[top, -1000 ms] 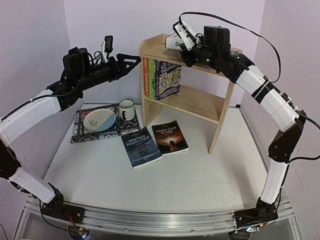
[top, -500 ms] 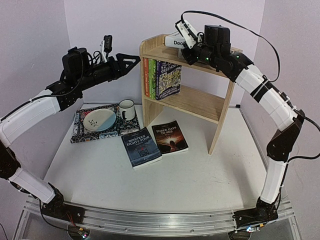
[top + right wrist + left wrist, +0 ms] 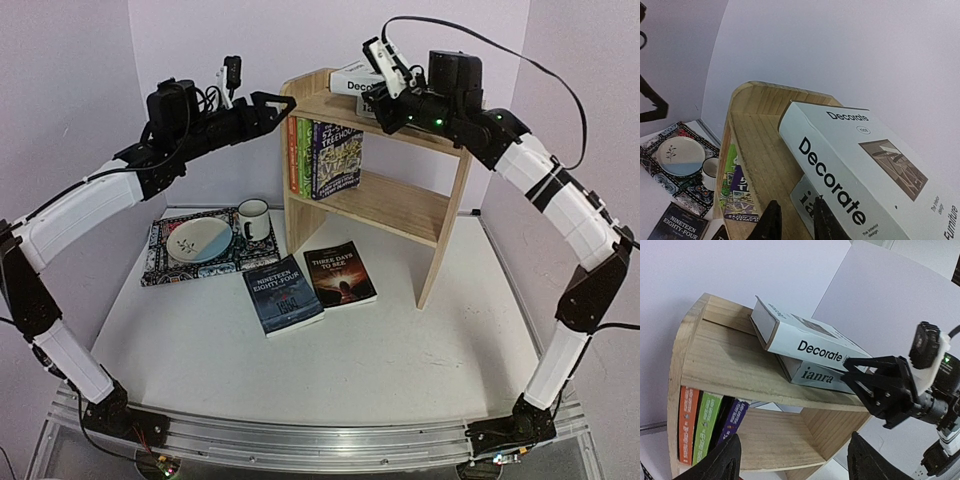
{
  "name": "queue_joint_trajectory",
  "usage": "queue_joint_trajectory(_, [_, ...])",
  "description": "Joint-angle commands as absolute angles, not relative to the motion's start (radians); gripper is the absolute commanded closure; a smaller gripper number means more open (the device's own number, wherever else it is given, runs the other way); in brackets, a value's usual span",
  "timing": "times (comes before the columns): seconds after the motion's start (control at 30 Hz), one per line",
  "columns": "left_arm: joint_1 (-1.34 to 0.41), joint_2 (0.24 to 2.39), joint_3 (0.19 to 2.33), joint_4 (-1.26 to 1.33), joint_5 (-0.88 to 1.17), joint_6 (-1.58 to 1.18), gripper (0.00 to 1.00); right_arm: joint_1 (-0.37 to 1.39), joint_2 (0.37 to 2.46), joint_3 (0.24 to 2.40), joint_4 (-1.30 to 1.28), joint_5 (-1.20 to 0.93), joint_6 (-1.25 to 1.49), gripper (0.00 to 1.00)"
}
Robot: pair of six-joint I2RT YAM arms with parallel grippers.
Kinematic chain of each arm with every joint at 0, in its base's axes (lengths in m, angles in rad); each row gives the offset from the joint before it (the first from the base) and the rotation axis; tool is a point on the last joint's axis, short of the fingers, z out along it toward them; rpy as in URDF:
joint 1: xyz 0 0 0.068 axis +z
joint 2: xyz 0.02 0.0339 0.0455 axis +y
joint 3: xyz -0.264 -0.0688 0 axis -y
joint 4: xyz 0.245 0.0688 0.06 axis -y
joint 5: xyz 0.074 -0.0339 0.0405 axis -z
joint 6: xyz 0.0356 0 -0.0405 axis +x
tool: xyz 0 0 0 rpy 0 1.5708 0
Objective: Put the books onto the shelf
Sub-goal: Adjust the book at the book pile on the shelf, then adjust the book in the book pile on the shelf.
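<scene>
From above, the thick white book is seen flat atop the shelf; the right fingers at its end are best drawn straight back so nothing is nudged. From the left wrist, the left fingers are shown wide apart and empty. From the right wrist, the right fingers are narrowly parted, nothing gripped.

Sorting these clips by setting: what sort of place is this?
Likely a robot test bench staged as a home nook: plain pale backdrop, metal mounting rail, pine shelf beside a placemat.
</scene>
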State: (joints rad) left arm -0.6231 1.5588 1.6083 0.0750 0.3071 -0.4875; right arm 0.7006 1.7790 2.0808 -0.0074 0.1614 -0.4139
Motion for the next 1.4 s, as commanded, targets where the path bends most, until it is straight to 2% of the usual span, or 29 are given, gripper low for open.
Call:
queue_joint_trajectory(0.0, [-0.615,1.636,1.761,0.088,0.325,-0.406,0.25,0.695,1.639,2.021,0.049,0.088,-0.351,0.73])
queue_joint_trajectory(0.07, [-0.612,1.667,1.811,0.087,0.329,-0.383,0.26,0.695,1.601,1.989,0.047,0.095,-0.337,0.68])
queue_joint_trajectory(0.2, [-0.6,1.741,1.905,0.087,0.335,-0.339,0.27,0.695,1.526,1.919,0.045,0.13,-0.308,0.35])
queue_joint_trajectory(0.33, [-0.595,1.817,2.01,0.089,0.358,-0.274,0.3,0.695,1.448,1.847,0.047,0.172,-0.293,0.19])
queue_joint_trajectory(0.4, [-0.595,1.854,2.059,0.09,0.371,-0.24,0.32,0.695,1.402,1.804,0.049,0.179,-0.295,0.14])
queue_joint_trajectory(0.83, [-0.595,2.033,2.268,0.112,0.435,-0.176,0.43,0.695,1.179,1.598,0.09,0.24,-0.28,0.1])
queue_joint_trajectory(1.23, [-0.595,2.142,2.388,0.141,0.488,-0.249,0.5,0.695,1.135,1.561,0.091,0.311,-0.299,0.09])
queue_joint_trajectory(1.37, [-0.595,2.165,2.406,0.155,0.503,-0.266,0.56,0.695,1.135,1.555,0.091,0.345,-0.299,0.09])
